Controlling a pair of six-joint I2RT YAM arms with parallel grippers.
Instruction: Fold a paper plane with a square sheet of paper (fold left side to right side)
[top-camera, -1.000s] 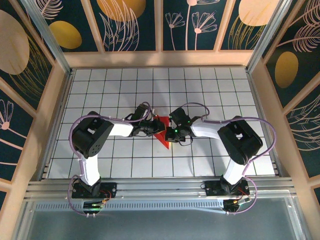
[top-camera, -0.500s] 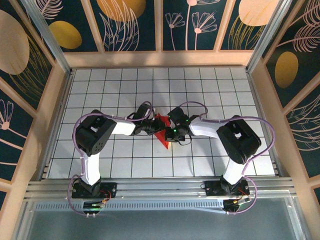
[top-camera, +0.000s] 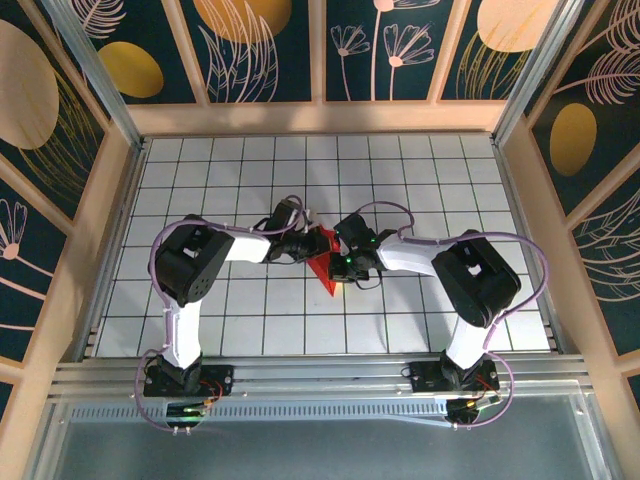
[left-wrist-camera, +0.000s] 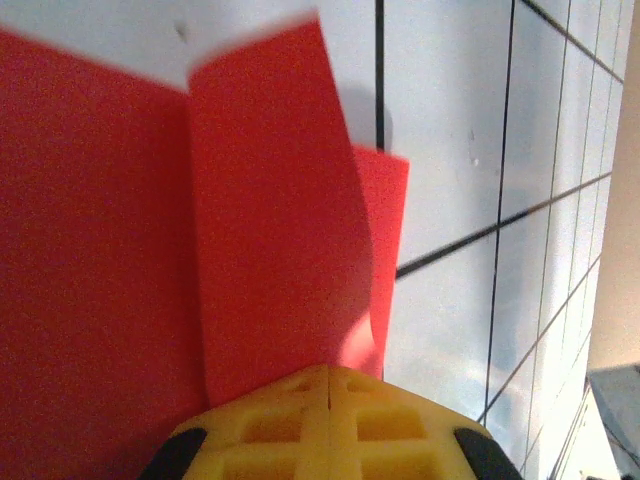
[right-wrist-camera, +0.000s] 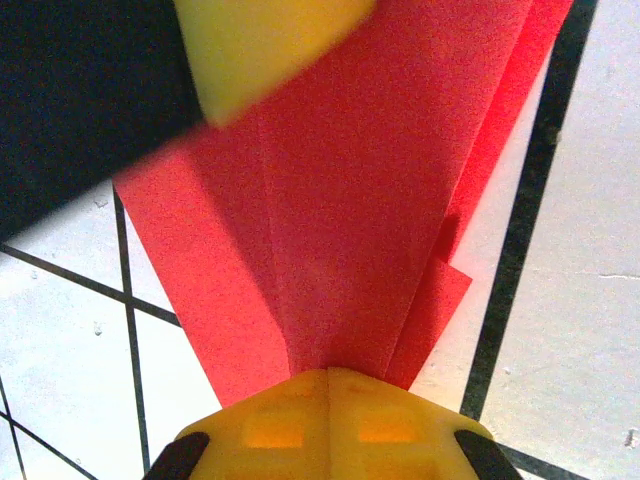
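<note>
Closely, left end effector (left-wrist-camera: 328, 372), right end effector (right-wrist-camera: 328, 375) grip paper plane (right-wrist-camera: 350, 200), half-hiding it.

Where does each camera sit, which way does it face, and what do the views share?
Top external: above and behind, looking down on the grid table; both arms, left claw and right claw meeting at the red paper.
Left wrist: on that wrist, looking along its shut claw at the red paper.
Right wrist: likewise along its shut claw; left claw's fingertip top left.
Shared: the red paper on the grid.
</note>
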